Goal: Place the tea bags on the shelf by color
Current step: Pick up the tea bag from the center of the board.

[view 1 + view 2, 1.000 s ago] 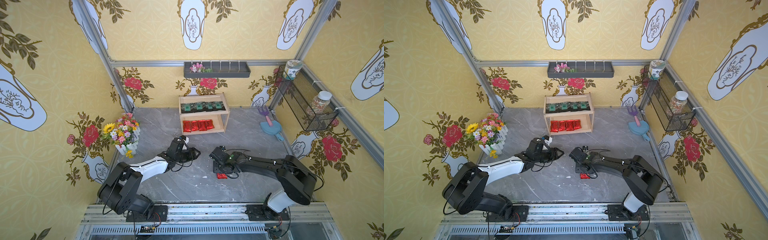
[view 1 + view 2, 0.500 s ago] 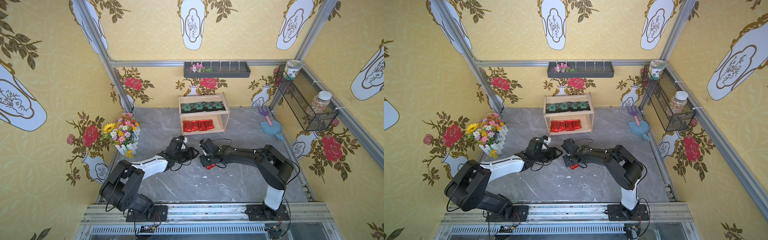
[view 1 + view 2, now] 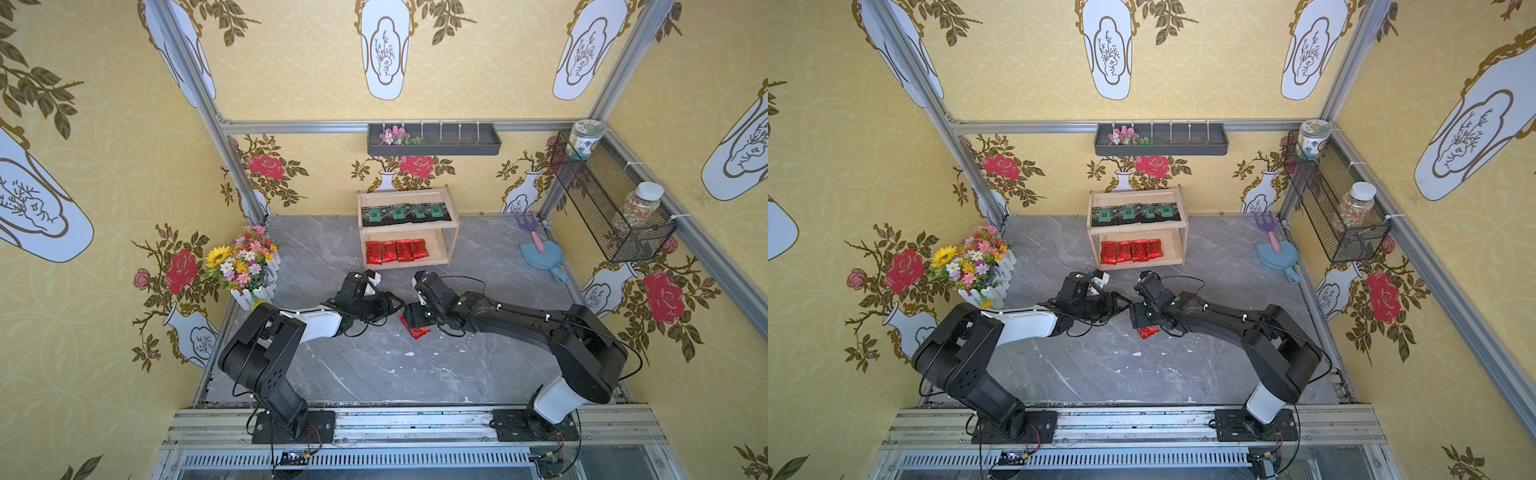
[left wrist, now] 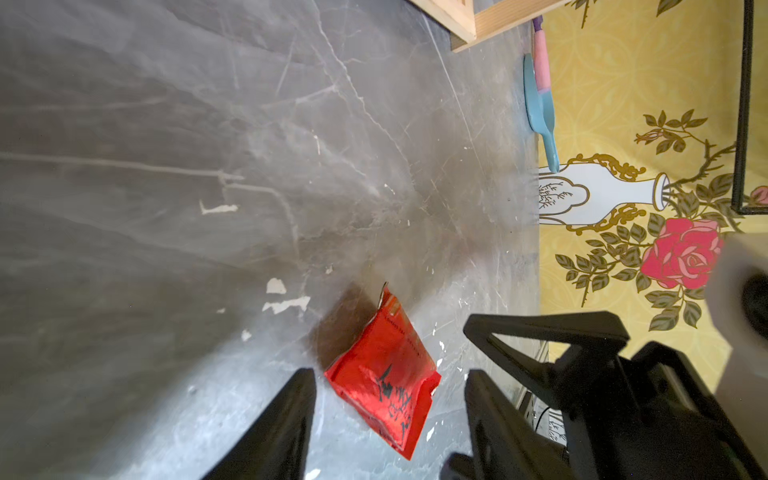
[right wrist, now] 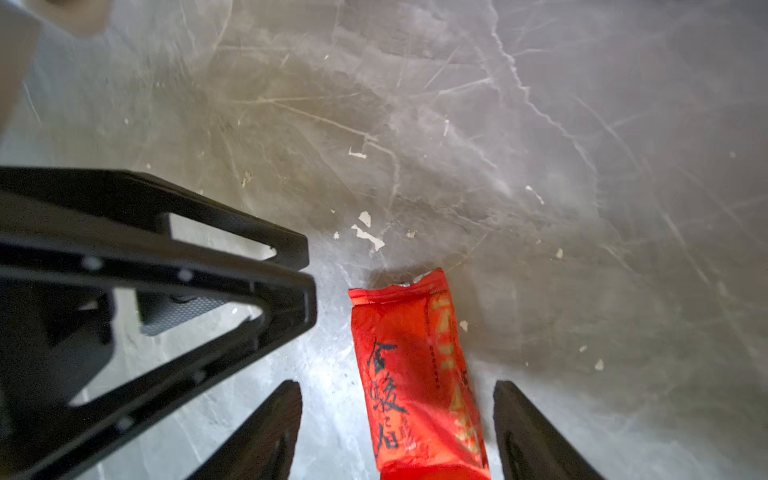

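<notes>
The wooden shelf stands at the back; black tea bags fill its upper tier and red ones line the lower tier. One more red tea bag lies on the grey table mid-floor. My right gripper is open astride it, fingers clear on both sides. My left gripper is open too, its tips close beside the right one and pointing at the same bag, holding nothing.
A flower pot stands at the left wall. A blue scoop with a pink rake lies at the right. The dark wall tray and the wire basket with jars hang above the floor. White flecks dot the table.
My right arm swung left and back, carrying the red tea bag up to the left gripper's tips. Its jaws then widened off the bag. The left arm barely moved.
</notes>
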You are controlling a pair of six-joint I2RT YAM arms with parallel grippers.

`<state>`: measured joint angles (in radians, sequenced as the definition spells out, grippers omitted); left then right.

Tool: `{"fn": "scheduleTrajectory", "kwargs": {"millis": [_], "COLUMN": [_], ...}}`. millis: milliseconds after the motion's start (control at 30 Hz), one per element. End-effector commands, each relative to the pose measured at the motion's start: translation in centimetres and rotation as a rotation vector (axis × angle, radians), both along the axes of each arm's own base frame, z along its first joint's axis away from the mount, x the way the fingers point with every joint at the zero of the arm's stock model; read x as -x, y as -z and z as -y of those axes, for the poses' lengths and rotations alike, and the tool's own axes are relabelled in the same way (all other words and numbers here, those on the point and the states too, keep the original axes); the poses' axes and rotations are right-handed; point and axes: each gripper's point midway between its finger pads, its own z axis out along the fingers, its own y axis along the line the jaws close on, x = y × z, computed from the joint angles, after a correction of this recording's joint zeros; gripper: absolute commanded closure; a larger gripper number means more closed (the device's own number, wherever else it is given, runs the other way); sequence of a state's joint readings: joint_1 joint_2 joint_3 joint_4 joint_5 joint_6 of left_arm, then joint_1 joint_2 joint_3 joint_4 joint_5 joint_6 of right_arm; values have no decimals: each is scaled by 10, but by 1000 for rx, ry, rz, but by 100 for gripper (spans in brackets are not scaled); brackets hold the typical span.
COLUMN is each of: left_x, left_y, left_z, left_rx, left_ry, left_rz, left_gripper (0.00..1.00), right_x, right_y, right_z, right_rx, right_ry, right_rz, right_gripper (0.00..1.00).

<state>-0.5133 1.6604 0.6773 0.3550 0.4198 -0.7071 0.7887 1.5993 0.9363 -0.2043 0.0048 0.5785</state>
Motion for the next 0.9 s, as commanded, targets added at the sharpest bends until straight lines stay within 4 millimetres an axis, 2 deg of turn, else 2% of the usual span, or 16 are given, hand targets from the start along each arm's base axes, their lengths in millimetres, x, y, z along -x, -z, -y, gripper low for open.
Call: {"fn": "scheduleTrajectory", "kwargs": {"millis": [0,133,300,500,667,867], "left_x": [-2,1,4,8,8,8], "left_y": [-6,-4,-3,-2,-2,0], "left_z": [12,12,11,9,9,9], "left_rx": [64,71,81,84,84,82], "left_ry": [48,56,42,39,39,39], "left_rz": [13,9,-7,-13,-12,-17], "left_gripper": [37,37,37,37,37,37], "right_x": [6,24,41,44,38,35], "right_y": [-1,-3,8,20,27,34], "right_z": [11,20,30,25,20,19], "right_rx": [-142,-327,-475,-595,-687,-719], "right_ry": [245,380,488,526,541,550], "right_rz": [-100,-170,-249,-316,-337,-354], "right_gripper": [27,34,42,46,52,64]}}
